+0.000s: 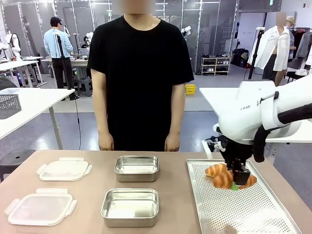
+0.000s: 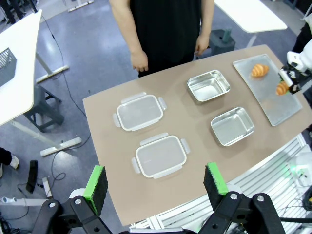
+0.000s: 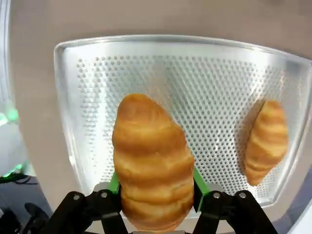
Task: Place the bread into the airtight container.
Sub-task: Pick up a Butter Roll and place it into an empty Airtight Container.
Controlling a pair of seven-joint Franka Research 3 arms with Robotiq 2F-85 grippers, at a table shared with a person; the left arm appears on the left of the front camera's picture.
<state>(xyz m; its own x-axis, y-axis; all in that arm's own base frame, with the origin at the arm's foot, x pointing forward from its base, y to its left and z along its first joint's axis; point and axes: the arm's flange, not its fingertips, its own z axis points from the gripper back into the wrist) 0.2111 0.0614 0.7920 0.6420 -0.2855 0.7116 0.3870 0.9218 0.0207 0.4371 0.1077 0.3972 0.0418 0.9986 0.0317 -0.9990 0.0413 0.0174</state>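
Where the right gripper (image 1: 238, 183) hangs over the far end of the tray (image 3: 204, 78), its green pads (image 3: 197, 185) press both flanks of a croissant (image 3: 152, 156). The jaws are drawn narrow and grip it across the middle. This piece has cleared the tray surface.

The held croissant is golden-brown, ridged and glossy. A second croissant (image 3: 267, 141) of the same make lies on the tray just beside it. The tray is a flat rectangle of dull metal, perforated throughout, with a raised rim.

Two rectangular steel containers with rounded corners stand at mid-table, the far container (image 1: 136, 177) and the near container (image 1: 129, 222), both empty. To their left lie two translucent plastic lids (image 1: 64, 170) with clip flaps on each side.

The left gripper (image 2: 155, 187) hangs high above the table, jaws wide apart, holding nothing.

A person (image 1: 140, 73) in a black T-shirt stands at the far edge.
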